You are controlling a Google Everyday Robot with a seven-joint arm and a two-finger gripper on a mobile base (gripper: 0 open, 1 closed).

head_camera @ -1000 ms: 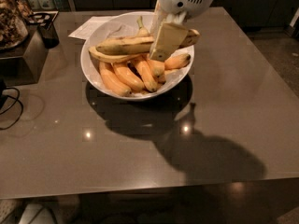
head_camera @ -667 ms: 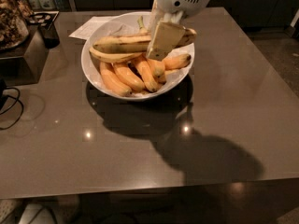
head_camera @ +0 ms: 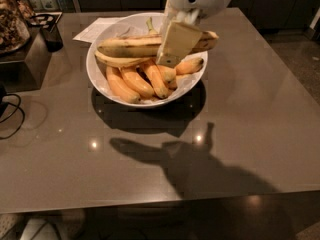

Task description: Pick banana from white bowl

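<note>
The white bowl stands at the far middle of the dark table. The long yellow banana with brown streaks is held up above the fruit pile, running left to right. My gripper reaches down from above and holds the banana's right half. Its beige front part covers the banana there, and its far side is hidden behind the fruit. A more curved banana with a greenish stem lies just under the long one. Several short orange-yellow bananas fill the front of the bowl.
A sheet of white paper lies behind the bowl on the left. A dark cup and a metal box stand at the far left, with a black cable in front of them. The table's near edge runs across the bottom.
My gripper has lifted the long banana slightly higher. The bowl and the other bananas have not moved.
</note>
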